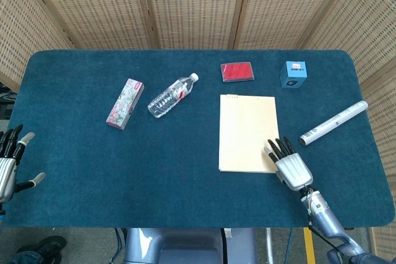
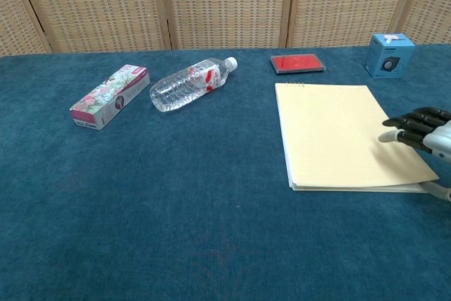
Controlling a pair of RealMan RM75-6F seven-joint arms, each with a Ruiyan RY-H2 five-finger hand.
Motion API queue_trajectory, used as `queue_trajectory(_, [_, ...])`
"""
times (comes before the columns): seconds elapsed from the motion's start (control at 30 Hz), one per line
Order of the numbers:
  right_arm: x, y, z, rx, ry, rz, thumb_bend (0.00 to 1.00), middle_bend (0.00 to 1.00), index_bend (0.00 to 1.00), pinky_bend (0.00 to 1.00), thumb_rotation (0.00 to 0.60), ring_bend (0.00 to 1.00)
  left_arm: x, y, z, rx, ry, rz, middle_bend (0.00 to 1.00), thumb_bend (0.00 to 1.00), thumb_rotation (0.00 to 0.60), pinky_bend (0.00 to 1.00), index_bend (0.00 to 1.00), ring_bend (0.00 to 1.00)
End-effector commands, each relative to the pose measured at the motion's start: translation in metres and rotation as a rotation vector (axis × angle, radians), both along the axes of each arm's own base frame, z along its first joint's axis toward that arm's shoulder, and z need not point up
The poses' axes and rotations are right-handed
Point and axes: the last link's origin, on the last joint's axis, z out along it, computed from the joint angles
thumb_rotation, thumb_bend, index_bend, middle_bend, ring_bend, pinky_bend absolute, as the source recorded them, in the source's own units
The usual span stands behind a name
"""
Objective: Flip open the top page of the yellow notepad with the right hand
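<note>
The right hand [image 1: 291,166], holding nothing, rests spread fingers on the yellow notepad [image 1: 247,132], whose thin, limp top page likely lifts best at its near corner.

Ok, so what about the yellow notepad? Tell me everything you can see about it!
The yellow notepad is a pale yellow rectangle of stacked paper sheets, bound by a small spiral at its far edge. It lies on the blue table, just in front of the red case, its top page slightly lifted at the near right corner. The right hand has its dark fingers resting on the pad's near right corner. Nothing else touches it.
</note>
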Motion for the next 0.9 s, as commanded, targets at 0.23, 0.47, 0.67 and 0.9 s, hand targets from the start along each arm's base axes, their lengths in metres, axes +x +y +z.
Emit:
queue_trajectory(0.23, [0.017,-0.026,-0.001,-0.062,-0.016,0.031,0.44,0.06,0.14,0.00,0.600,0.00,-0.001,0.002,0.000,-0.001,0.000,0.007,0.00,0.00,0.600,0.00,0.00,0.00])
queue_trajectory(0.47, [0.032,-0.049,-0.008,-0.070,-0.008,0.053,0.44,0.07,0.15,0.00,0.600,0.00,-0.001,0.004,-0.002,-0.004,0.005,0.015,0.00,0.00,0.600,0.00,0.00,0.00])
queue_trajectory(0.67, [0.038,-0.055,-0.015,-0.041,0.001,0.061,0.44,0.27,0.31,0.00,0.600,0.15,-0.002,0.005,-0.002,-0.003,0.005,0.019,0.00,0.00,0.600,0.00,0.00,0.00])
queue_trajectory(0.9, [0.041,-0.057,-0.018,-0.023,-0.051,0.103,0.47,0.58,0.58,0.11,0.600,0.45,-0.003,0.007,0.000,-0.002,0.000,0.024,0.00,0.00,0.600,0.00,0.00,0.00])
